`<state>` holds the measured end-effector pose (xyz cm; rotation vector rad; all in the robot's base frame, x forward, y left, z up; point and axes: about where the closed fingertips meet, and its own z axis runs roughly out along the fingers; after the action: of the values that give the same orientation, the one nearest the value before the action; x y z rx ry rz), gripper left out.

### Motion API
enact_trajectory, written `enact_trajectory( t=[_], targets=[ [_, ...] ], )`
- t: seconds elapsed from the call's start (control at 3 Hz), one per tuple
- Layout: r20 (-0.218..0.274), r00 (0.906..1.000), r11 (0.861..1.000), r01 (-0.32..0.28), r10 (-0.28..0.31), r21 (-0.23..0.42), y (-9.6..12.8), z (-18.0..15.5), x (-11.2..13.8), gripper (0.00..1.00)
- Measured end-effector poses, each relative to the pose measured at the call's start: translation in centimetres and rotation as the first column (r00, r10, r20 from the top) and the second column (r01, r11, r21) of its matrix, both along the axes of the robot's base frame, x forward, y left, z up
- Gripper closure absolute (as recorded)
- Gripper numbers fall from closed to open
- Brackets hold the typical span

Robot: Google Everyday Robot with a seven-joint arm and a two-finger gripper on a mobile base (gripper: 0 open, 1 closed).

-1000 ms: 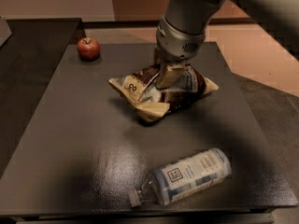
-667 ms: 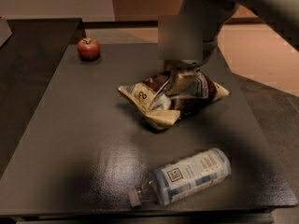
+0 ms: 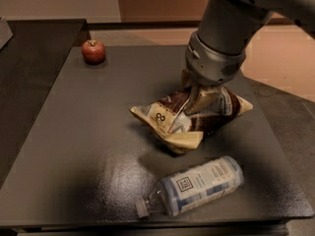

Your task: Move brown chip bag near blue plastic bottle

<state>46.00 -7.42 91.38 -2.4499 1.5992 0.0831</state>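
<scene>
The brown chip bag, crinkled with tan edges and a silvery-white panel, is held just above the dark table. My gripper comes down from the upper right and is shut on the bag's middle. The blue plastic bottle lies on its side near the table's front edge, cap to the left, a short way below the bag. A shadow lies on the table between bag and bottle.
A small red apple stands at the table's far left corner. A darker counter adjoins the table on the left. The table's front edge runs just below the bottle.
My gripper has carried the chip bag toward the front and right, closer to the bottle. The bottle and apple have not moved.
</scene>
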Motion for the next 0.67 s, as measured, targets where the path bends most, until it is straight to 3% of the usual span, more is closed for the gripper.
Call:
enact_trajectory(
  t=[0.33,0.67],
  targets=[
    [-0.023,0.9994,1.000,-0.026,0.026,-0.007,0.1,-0.5,-1.8,1.00],
    [-0.037,0.9986,0.999,-0.037,0.037,-0.002,0.4,-0.9,-2.8,0.82]
  ],
)
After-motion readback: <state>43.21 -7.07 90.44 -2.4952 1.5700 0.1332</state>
